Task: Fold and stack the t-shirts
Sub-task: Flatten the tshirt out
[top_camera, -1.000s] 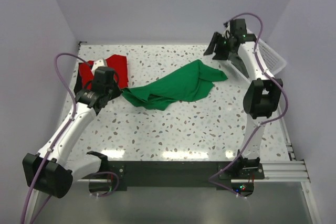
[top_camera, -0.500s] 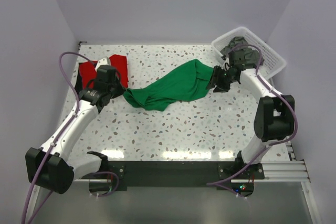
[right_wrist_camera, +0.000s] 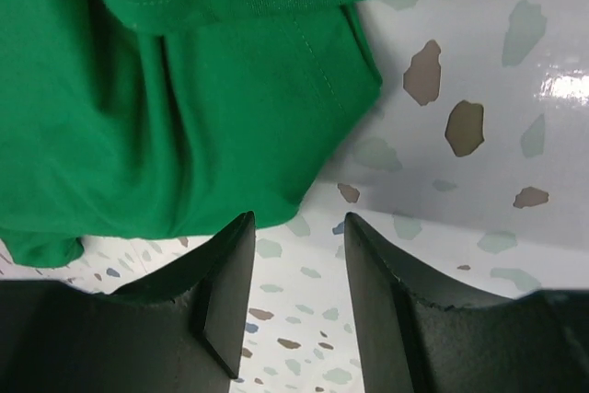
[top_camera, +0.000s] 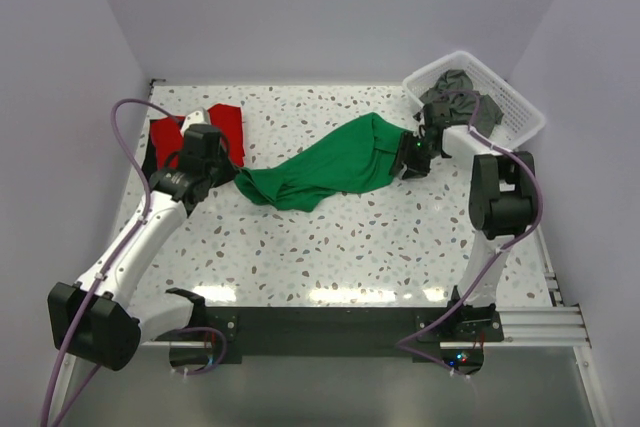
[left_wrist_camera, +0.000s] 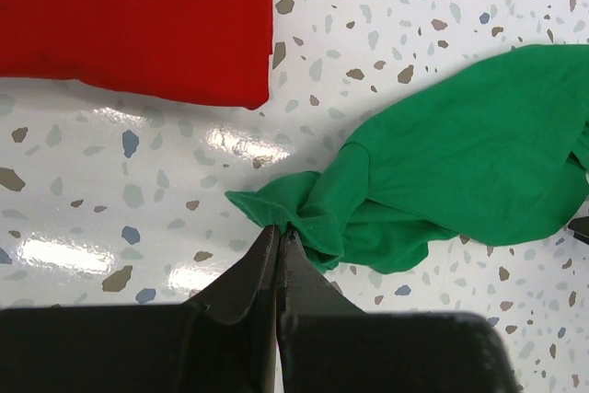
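The bright green t-shirt (top_camera: 330,167) lies crumpled across the middle of the table. My left gripper (top_camera: 228,173) is shut on its left edge (left_wrist_camera: 285,218). A folded red t-shirt (top_camera: 226,125) lies flat at the back left, also in the left wrist view (left_wrist_camera: 138,16). Dark grey t-shirts (top_camera: 455,92) sit in the basket. My right gripper (top_camera: 408,159) is open and low at the green shirt's right end; in the right wrist view its gripper (right_wrist_camera: 296,227) has bare table between the fingers, just below the green cloth (right_wrist_camera: 184,108).
A white lattice basket (top_camera: 520,112) stands at the back right corner. The speckled table (top_camera: 350,247) runs to a black front rail. Purple cables loop above both arms.
My right arm swung down from above the basket to the green shirt's right end. The shirt's right part lies nearly as before. My left gripper stayed holding the left edge.
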`<state>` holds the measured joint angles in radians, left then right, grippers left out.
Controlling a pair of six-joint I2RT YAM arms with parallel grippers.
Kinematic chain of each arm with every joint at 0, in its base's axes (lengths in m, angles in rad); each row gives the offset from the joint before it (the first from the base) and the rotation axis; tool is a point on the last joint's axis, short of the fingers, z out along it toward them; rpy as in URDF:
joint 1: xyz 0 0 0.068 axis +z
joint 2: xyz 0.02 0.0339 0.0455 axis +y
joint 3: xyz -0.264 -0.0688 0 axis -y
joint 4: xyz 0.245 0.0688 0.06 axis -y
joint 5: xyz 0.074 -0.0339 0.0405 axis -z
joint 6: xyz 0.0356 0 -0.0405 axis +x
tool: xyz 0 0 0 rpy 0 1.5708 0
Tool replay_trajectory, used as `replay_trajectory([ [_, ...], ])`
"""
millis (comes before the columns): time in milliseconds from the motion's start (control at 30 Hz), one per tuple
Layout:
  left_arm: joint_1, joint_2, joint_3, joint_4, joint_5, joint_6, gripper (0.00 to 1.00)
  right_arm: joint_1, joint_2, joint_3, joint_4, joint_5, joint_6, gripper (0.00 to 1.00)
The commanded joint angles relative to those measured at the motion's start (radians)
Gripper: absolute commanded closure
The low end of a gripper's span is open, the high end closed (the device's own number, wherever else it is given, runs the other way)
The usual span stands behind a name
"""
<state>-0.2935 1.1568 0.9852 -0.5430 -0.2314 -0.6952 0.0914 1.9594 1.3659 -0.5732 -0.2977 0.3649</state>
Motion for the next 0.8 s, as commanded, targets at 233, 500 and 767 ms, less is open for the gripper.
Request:
replay_trajectory([
  [233, 0.01, -0.043, 0.003, -0.011, -0.034, 0.002, 1.0, 0.002, 0.102, 0.117, 0.052, 0.011, -0.029, 0.64],
  [500, 0.01, -0.042, 0.023, -0.02, -0.045, 0.013, 1.0, 0.002, 0.116, 0.191, -0.023, -0.021, -0.038, 0.94],
  [767, 0.024, -0.043, 0.035, -0.069, -0.117, 0.045, 1.0, 0.004, -0.14, 0.294, -0.321, 0.08, -0.081, 1.0],
])
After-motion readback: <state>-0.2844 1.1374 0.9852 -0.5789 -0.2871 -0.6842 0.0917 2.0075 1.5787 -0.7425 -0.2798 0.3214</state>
